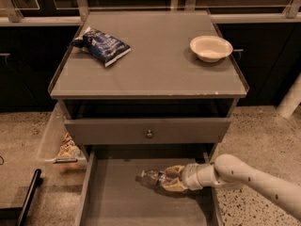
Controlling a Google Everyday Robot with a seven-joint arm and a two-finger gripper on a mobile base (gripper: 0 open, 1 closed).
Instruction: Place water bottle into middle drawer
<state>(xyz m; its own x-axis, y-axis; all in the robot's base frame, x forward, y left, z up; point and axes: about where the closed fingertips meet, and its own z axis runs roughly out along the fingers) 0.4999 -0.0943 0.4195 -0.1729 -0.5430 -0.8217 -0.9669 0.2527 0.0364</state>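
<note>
The water bottle (153,178), small and clear with a label band, lies on its side low inside the middle drawer (117,204), a wide grey open box with a flat floor. My gripper (172,178) reaches in from the right on a white arm and is shut on the bottle's base end, its tan fingers (175,170) above and below it. The bottle's cap end points left. Its shadow lies right under it on the drawer floor.
Above is the grey drawer front with a round knob (149,134). On the cabinet top (155,65) lie a blue snack bag (102,46) and a white bowl (210,47). A clear bin with a snack (66,147) hangs at the left. A black bar (28,197) is at lower left.
</note>
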